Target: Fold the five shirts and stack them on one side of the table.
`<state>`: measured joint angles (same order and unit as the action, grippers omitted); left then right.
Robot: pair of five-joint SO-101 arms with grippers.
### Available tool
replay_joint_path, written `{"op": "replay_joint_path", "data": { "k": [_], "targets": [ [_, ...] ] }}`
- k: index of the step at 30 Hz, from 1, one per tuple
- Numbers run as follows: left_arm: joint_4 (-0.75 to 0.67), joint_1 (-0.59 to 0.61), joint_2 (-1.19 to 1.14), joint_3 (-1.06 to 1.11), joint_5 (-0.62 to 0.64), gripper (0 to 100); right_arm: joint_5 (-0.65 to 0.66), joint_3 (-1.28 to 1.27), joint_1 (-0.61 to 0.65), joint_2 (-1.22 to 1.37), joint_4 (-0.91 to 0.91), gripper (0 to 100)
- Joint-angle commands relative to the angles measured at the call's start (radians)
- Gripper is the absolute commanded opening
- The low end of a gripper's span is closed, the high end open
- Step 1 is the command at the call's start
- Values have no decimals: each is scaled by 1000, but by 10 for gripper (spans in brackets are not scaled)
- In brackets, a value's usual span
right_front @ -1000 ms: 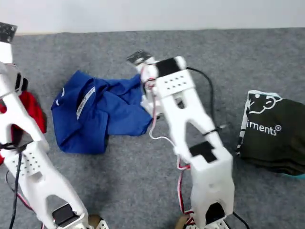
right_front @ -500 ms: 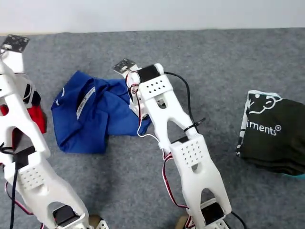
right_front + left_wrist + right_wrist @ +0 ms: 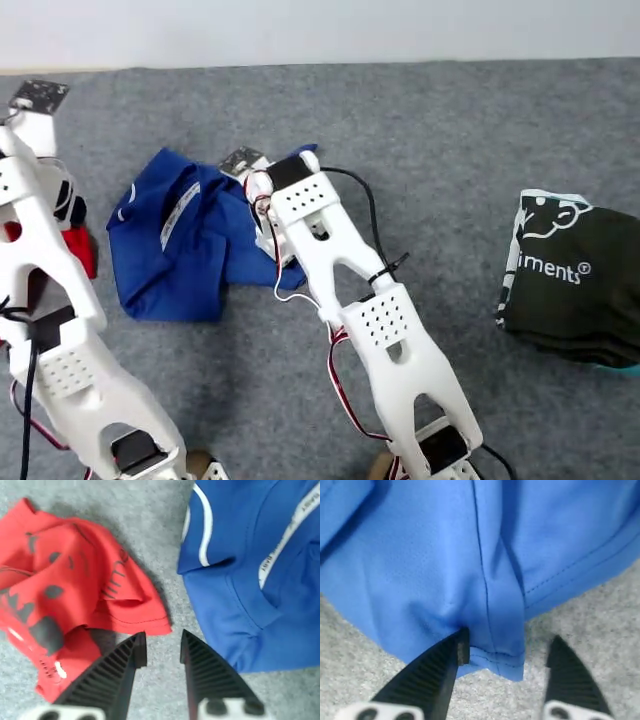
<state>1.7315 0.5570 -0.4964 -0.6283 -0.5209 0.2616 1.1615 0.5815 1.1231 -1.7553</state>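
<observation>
Leftward since a second ago, the right arm has swung across the crumpled blue cotton shirt (image 3: 190,250). The right fingers (image 3: 430,675) stand wide apart astride that shirt's hem, clasping nothing. The left fingers (image 3: 115,667), slightly parted and empty, hover just beside the blue shirt, between it and a crumpled red printed shirt (image 3: 65,595). A folded black shirt (image 3: 575,280) lies well apart from the blue one on the grey felt counter (image 3: 450,130).

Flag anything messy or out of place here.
The blue shirt lies crumpled mid-table and the red shirt is bunched beside it, both unfolded. The dark folded stack at the other side looks neat.
</observation>
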Motion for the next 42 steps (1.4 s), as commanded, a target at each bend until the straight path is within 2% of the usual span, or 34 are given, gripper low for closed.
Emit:
{"op": "replay_joint_path", "data": {
  "k": [1,4,11,16,19,28,34,42],
  "targets": [
    [6,-18,61,22,-5,111,-11,46,2,-15,-39,98],
    [6,-21,63,33,-5,111,-8,44,1,-16,-41,37],
    [11,-21,71,27,-5,111,-8,5,-7,-38,-42,9],
    [17,-29,138,33,-5,80,-5,-126,-56,-220,-42,9],
    [23,-77,219,61,-5,75,43,-221,-93,-375,-42,9],
    [21,-359,491,464,-14,115,71,-328,-225,-673,-41,10],
    [-17,-574,531,737,-15,138,66,-333,-263,-691,-41,10],
    [-167,-818,532,983,-6,166,63,-334,-257,-690,-39,10]
  ]
}}
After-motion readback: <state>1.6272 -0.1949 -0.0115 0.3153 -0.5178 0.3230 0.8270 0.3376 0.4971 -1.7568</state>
